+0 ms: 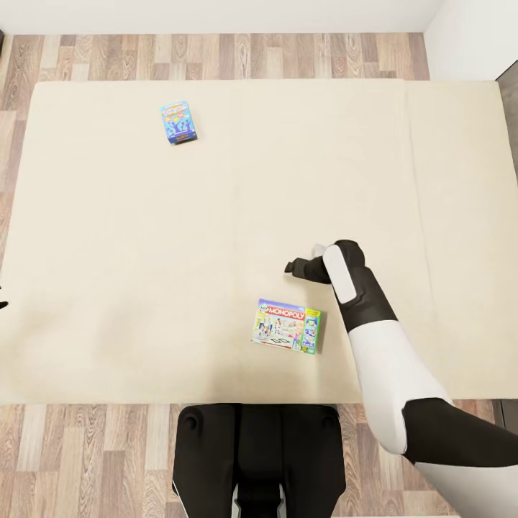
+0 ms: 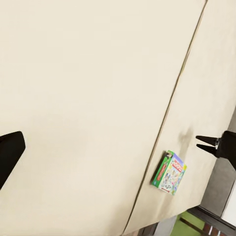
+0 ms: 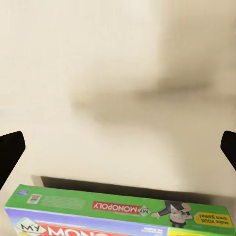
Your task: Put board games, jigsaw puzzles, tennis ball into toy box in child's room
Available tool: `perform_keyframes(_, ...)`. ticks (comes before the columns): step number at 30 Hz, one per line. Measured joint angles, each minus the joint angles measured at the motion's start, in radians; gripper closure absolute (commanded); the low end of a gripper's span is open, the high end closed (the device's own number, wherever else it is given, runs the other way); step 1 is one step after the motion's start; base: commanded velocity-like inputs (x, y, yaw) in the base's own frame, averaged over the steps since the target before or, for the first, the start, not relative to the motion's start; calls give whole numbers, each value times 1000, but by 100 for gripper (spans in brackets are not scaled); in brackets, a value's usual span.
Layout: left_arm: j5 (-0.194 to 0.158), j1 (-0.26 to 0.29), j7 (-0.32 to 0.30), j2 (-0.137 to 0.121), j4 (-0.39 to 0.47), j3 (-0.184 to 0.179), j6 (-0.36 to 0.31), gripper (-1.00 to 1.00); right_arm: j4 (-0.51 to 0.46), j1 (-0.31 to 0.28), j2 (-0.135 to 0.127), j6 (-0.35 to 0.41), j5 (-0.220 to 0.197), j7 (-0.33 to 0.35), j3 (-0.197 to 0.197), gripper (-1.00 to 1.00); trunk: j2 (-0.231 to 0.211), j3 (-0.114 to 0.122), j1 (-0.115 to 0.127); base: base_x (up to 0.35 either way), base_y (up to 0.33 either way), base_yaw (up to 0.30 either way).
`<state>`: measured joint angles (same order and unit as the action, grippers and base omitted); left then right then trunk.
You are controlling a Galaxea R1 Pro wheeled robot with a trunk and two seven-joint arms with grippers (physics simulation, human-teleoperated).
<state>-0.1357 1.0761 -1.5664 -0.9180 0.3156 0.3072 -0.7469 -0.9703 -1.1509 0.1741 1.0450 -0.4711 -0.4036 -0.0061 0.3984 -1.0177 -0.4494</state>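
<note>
Cream mattress point(image 1: 144, 237) of the bed fills the head view, with plank floor point(image 1: 86, 446) along its near and far edges. A Monopoly box point(image 1: 288, 326) lies flat near the bed's near edge, at about six o'clock from the picture's centre. A small blue game box point(image 1: 178, 121) lies well apart from it, toward eleven o'clock. The right gripper point(image 1: 296, 265) hovers over the mattress just beyond the Monopoly box, not touching it; its fingers stand wide apart in the right wrist view. The left gripper is barely seen at the left edge, but its wrist view shows it open and empty.
</note>
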Motion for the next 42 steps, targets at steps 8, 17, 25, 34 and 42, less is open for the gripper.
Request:
perform_keyframes(8, 0, 0, 0, 13, -1, -2, 1, -100, -25, 55, 0, 0, 1, -1, -2, -100, 0, 0, 0, 0, 0, 0)
perform_keyframes(17, 0, 0, 0, 18, -3, -1, 2, -100, -99, 110, 0, 0, 1, 0, -1, -100, 0, 0, 0, 0, 0, 0)
perform_keyframes(25, 1, 0, 0, 19, -4, -1, 3, -100, -118, 154, 0, 0, 1, 1, -1, -100, 0, 0, 0, 0, 0, 0)
perform_keyframes(34, 1, 0, 0, 19, -4, -1, 3, -100, -120, 159, 0, 0, 1, 1, 0, -100, 0, 0, 0, 20, 0, 0)
perform_keyframes(42, 1, 0, 0, 19, -4, -1, 3, -100, -120, 159, 0, 0, 1, 1, 0, -100, 0, 0, 0, 2, 0, 0)
